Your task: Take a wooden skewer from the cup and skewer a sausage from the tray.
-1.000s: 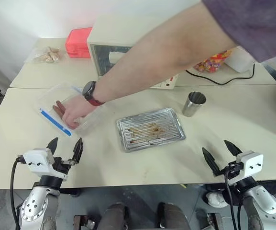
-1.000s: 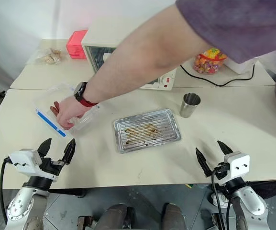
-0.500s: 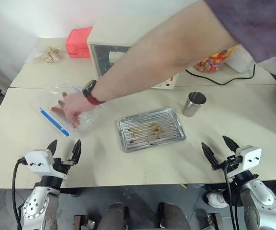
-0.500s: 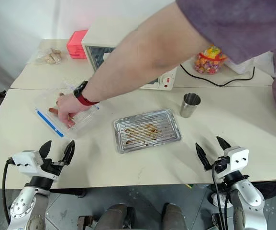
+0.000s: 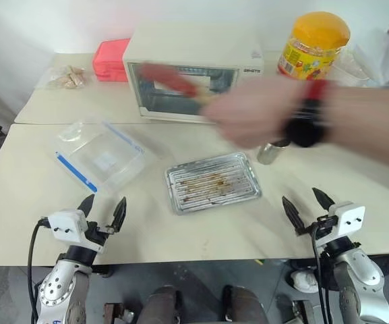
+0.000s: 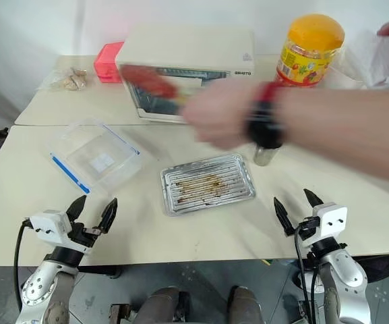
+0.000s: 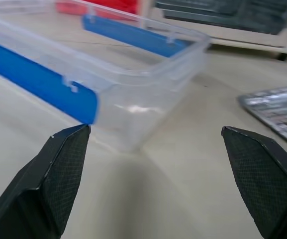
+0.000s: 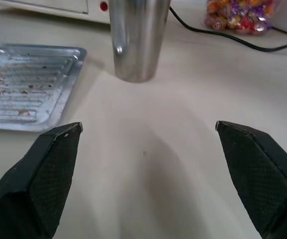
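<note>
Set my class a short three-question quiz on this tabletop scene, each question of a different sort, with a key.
1. True or false: the tray holds a sausage.
2. Which lies nearest the left gripper? A) the cup B) the clear box C) the candy jar
3. Fill in: the right gripper has its fingers ____.

Key
1. False: only brown grease stains show on it.
2. B.
3. Open, with nothing between them.
</note>
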Tool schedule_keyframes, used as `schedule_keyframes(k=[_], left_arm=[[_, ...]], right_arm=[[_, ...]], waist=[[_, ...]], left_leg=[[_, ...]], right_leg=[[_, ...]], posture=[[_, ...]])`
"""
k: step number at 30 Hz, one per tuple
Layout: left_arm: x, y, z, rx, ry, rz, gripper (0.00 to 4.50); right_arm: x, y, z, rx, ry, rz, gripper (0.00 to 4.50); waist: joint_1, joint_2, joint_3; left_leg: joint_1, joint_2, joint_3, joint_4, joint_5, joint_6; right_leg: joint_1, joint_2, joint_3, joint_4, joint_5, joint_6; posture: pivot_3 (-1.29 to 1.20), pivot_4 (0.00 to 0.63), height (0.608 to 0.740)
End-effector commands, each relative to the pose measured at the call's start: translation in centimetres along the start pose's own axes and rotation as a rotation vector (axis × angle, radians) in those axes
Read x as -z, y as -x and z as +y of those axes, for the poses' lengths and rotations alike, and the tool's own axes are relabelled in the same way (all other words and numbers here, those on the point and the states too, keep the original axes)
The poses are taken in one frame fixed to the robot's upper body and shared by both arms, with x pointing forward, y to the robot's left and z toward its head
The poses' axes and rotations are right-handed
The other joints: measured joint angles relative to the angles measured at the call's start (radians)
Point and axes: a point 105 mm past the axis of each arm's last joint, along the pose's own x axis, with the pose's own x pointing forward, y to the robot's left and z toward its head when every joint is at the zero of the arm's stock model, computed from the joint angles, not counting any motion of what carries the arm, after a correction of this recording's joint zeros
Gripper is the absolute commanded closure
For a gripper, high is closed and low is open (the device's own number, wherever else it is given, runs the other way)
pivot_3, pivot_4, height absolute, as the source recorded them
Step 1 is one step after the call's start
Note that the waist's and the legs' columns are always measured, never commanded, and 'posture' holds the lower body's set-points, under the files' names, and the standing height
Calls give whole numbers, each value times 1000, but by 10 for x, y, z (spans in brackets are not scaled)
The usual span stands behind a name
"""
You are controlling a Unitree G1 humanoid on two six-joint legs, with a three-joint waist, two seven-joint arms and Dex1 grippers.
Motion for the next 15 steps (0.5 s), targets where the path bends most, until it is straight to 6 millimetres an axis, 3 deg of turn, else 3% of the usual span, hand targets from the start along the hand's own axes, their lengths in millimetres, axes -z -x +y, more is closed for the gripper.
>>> schedule_keyframes(k=[1, 6, 15], left_arm=[[-23, 1, -15, 121, 7, -56, 26], [-28, 0, -42, 357, -50, 2, 26], [-24, 0, -37, 449, -142, 50, 26]], right_arm=[[-17, 1, -1, 7, 20, -68, 0], [-20, 0, 24, -240, 101, -44, 0], [-18, 2, 23, -267, 116, -34, 0]], waist=[[0, 0, 0], [0, 1, -1], [1, 2, -1]], left_leg=[[0, 0, 0, 0, 0, 0], [0, 0, 0, 0, 0, 0], [0, 0, 0, 0, 0, 0]], right_leg=[[0, 0, 0, 0, 0, 0], [0, 0, 0, 0, 0, 0], [1, 0, 0, 0, 0, 0]], posture=[[0, 150, 740], [0, 150, 740], [0, 150, 740]])
